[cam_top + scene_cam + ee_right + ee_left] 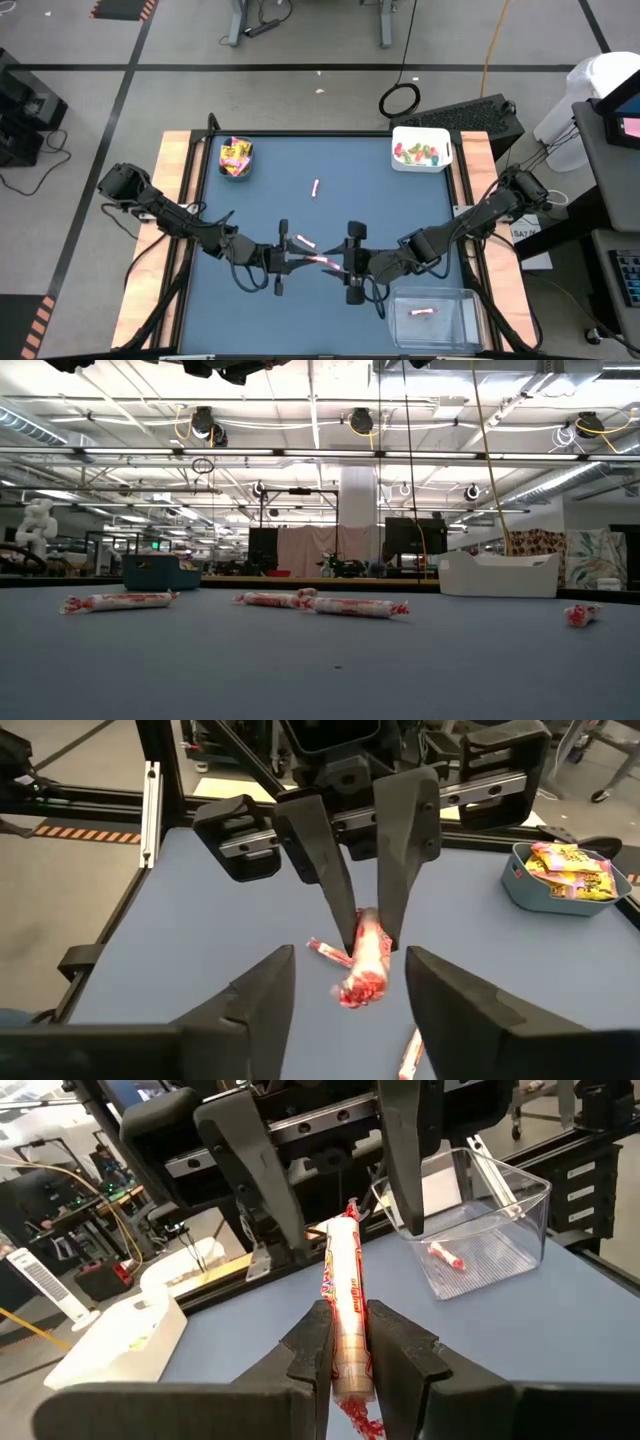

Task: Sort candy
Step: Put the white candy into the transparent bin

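Both arms meet near the middle of the front half of the blue bench point(400, 220). The left hand point(348, 1342) is closed on a pink-white candy stick point(345, 1305), pinching it between its fingers point(312, 1342) and holding it out toward the right hand point(345, 982). The right hand's fingers point(262, 988) are spread on either side of the stick's free end, not touching it, nothing held. More candy sticks lie loose on the bench: one point(305, 241) just beside the left hand, one point(316, 187) farther back near the middle. The clear bin point(440, 318) at the front right holds one stick point(422, 311). The white bin point(421, 149) at the back right holds small green and red wrapped candies. The teal bin point(236, 158) at the back left holds yellow packets point(236, 153).
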Robot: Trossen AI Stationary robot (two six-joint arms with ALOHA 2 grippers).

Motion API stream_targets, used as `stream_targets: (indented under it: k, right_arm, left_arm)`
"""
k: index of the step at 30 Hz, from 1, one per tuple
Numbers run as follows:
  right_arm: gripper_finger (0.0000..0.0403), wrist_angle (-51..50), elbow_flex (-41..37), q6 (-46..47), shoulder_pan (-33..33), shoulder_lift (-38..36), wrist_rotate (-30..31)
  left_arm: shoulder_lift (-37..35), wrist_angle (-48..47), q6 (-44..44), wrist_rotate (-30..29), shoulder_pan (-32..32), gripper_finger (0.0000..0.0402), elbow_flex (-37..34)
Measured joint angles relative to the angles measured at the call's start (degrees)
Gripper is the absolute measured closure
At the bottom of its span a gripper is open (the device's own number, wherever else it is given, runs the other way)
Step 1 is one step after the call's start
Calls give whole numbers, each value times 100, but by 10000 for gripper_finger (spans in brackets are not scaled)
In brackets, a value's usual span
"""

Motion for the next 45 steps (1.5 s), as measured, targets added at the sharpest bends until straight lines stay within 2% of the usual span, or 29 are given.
stream_targets:
  k: [7,21,29,32,37,41,45]
  right_arm:
    - [276,42,0,-35,-28,143,2]
    - [320,372,-2,-175,-116,337,-2]
    - [377,343,-2,-173,-116,337,-2]
    - [379,331,-2,-173,-111,337,-4]
    - [357,334,-2,-141,-111,337,-18]
    - [359,299,-2,-131,-107,336,0]
    - [366,277,0,-131,-105,328,2]
  left_arm:
    - [0,31,-7,0,-6,340,0]
    - [0,2,-44,7,-4,340,0]
    - [0,-16,-46,15,-11,340,0]
    - [0,-22,-48,15,-11,340,0]
    - [0,-13,-84,13,-9,340,0]
    - [1,-11,-853,-110,-9,337,0]
    - [2,15,-1190,-226,-15,307,0]
